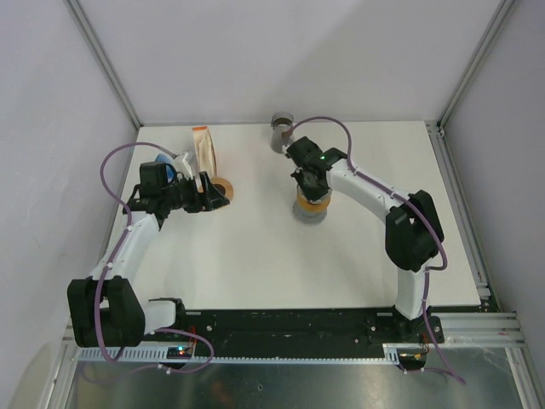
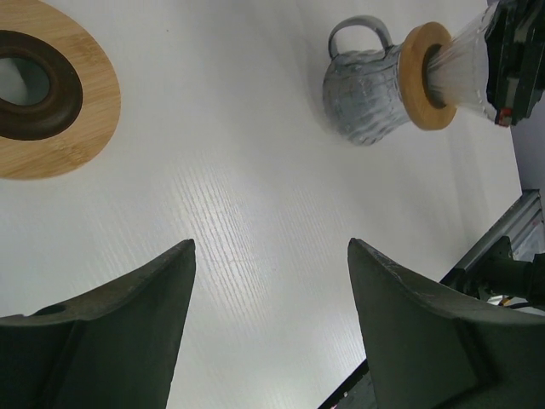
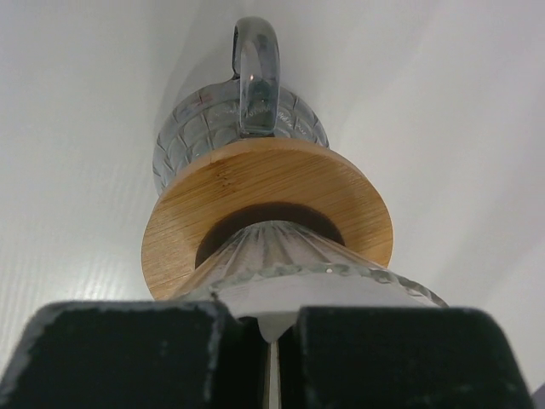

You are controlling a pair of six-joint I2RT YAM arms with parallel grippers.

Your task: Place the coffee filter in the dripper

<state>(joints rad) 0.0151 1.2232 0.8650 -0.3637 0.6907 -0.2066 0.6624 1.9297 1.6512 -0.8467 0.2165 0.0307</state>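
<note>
**Top external view.** Both arms reach over the white table. The left gripper is raised at the left, just beside a wooden ring with a dark centre. A brown packet lies behind them, and a grey cup stands at the far edge. The right gripper hangs directly over the glass dripper near the table's middle. Its fingertips and the coffee filter cannot be made out from here.

**Left wrist view.** The two dark fingers stand wide apart with only bare table between them, and the wooden ring sits off to the upper left, clear of both. Across the table the dripper appears side-on: a ribbed cone seated through a wooden collar on a grey mug with a quilted surface and a loop handle. The right gripper is at the cone's open end.

**Right wrist view.** This view alone shows the grip. The right jaws are closed together, clamped on a thin white edge of the coffee filter. The filter's visible part lies at the dripper's rim, just inside the glass. Past the rim the cone narrows into the collar, with the mug's handle beyond. How deep the paper sits in the cone cannot be told.
</note>
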